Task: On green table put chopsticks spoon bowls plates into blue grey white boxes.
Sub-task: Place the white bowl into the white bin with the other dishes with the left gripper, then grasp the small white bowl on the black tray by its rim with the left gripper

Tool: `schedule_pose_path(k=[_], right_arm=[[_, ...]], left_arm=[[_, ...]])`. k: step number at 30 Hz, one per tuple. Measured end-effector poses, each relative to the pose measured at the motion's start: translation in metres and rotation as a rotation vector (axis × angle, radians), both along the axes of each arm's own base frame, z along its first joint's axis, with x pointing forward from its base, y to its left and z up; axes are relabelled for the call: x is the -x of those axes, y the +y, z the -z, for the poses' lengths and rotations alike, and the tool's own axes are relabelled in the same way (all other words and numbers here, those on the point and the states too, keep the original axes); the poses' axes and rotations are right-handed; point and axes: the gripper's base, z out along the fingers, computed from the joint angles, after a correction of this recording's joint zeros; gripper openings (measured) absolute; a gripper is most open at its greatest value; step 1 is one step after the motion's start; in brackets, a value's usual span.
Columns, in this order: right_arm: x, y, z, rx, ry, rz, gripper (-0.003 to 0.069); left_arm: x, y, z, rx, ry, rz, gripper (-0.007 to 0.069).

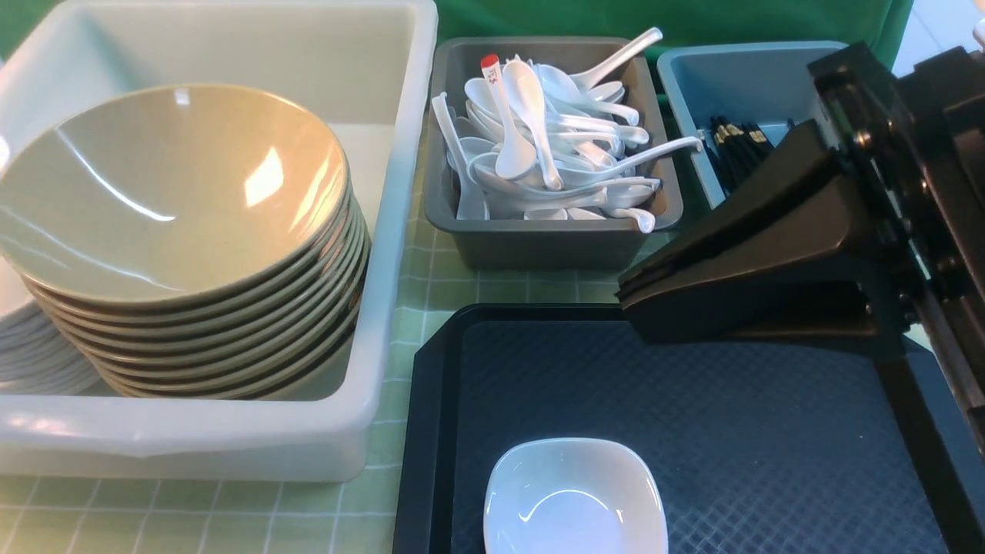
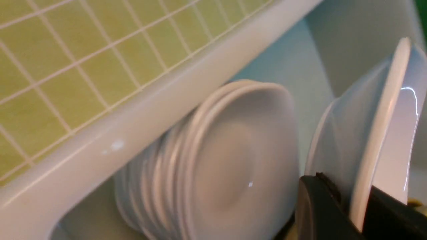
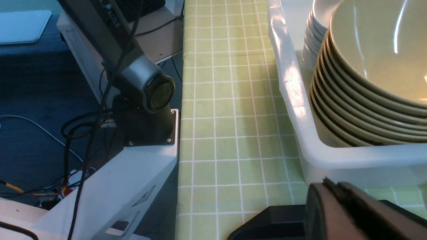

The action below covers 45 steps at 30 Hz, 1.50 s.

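Plates (image 1: 31, 350) largely behind bowls (image 1: 173, 192), cropped at frame edge.

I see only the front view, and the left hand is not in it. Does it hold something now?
Observer: Yes. In the left wrist view, the left hand is shut on the rim of a white plate.
Operator: Where is this plate?
Observer: Inside the white tub, beside the stack of plates. It is held at an angle to the stack and is not yet laid on it.
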Motion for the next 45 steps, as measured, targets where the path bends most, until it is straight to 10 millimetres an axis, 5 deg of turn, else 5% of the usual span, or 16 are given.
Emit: schedule_pose_path(k=[12, 18, 23, 26, 30, 33, 35, 36, 38, 40, 45], right_arm=[[-0.002, 0.000, 0.000, -0.003, -0.015, 0.019, 0.0045], [-0.003, -0.001, 0.001, 0.011, -0.017, 0.026, 0.0051], [-0.004, -0.002, 0.003, 0.041, 0.009, 0.061, 0.0057], [-0.004, -0.006, 0.004, 0.070, 0.034, 0.109, 0.0057], [0.007, -0.026, 0.002, 0.171, 0.048, 0.253, 0.0060], [0.025, -0.047, -0.001, 0.237, 0.039, 0.362, 0.0065], [0.033, -0.054, 0.000, 0.245, 0.026, 0.380, 0.0067], [0.045, -0.062, 0.001, 0.242, 0.007, 0.392, 0.0069], [0.055, -0.068, 0.003, 0.233, -0.001, 0.398, 0.0071], [0.072, -0.078, 0.011, 0.217, -0.021, 0.403, 0.0075], [0.084, -0.084, 0.017, 0.202, -0.036, 0.409, 0.0079]], left_arm=[[0.001, -0.010, 0.042, 0.029, 0.116, -0.062, 0.0063], [0.001, -0.008, 0.040, -0.040, 0.171, -0.056, 0.0253], [-0.001, -0.007, 0.008, -0.137, 0.246, 0.025, 0.0538], [-0.002, -0.012, -0.011, -0.184, 0.298, 0.091, 0.0619], [-0.010, -0.045, -0.052, -0.303, 0.267, 0.286, 0.0664], [-0.014, -0.117, -0.086, -0.440, 0.081, 0.639, 0.0664], [-0.013, -0.143, -0.092, -0.473, 0.018, 0.783, 0.0664], [-0.010, -0.173, -0.097, -0.518, -0.056, 0.967, 0.0661], [-0.008, -0.201, -0.098, -0.544, -0.109, 1.130, 0.0650], [-0.007, -0.253, -0.091, -0.593, -0.191, 1.439, 0.0607], [-0.017, -0.322, -0.057, -0.637, -0.222, 1.810, 0.0531]])
